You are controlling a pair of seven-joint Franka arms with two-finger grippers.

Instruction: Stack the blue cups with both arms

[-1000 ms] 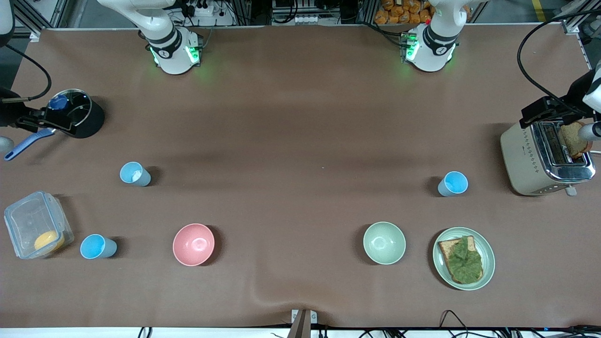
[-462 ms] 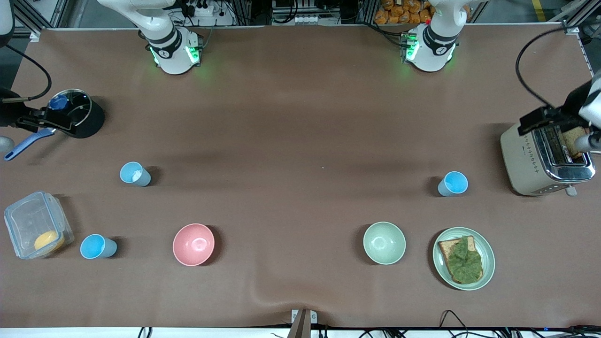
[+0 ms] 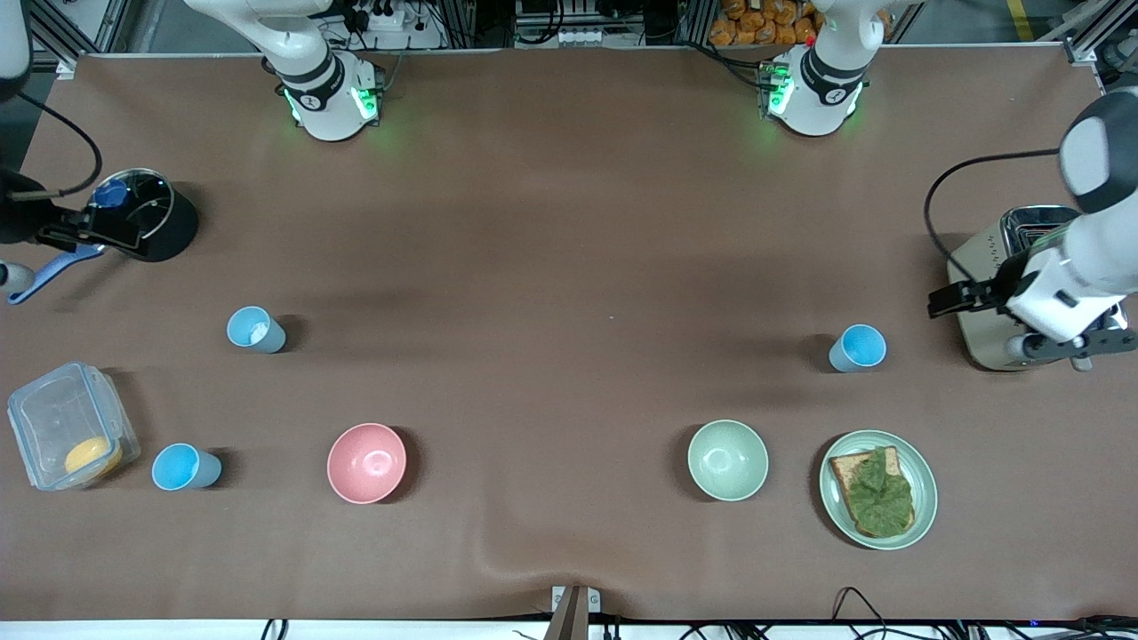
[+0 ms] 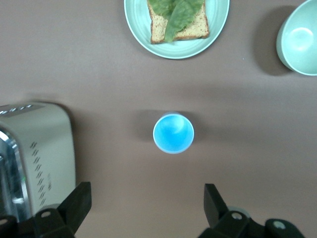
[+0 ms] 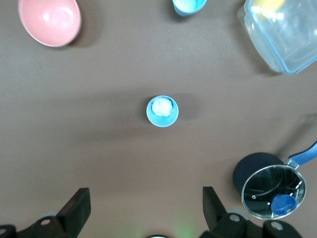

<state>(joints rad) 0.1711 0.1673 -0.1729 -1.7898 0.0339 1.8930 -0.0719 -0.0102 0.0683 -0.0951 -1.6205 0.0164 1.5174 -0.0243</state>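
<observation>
No readable writing; tools spread

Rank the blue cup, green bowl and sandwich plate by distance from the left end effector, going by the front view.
From the left end effector, over the toaster:
1. Blue cup, beside the toaster.
2. Sandwich plate, nearer the front camera.
3. Green bowl, beside the plate, toward the right arm's end.
</observation>
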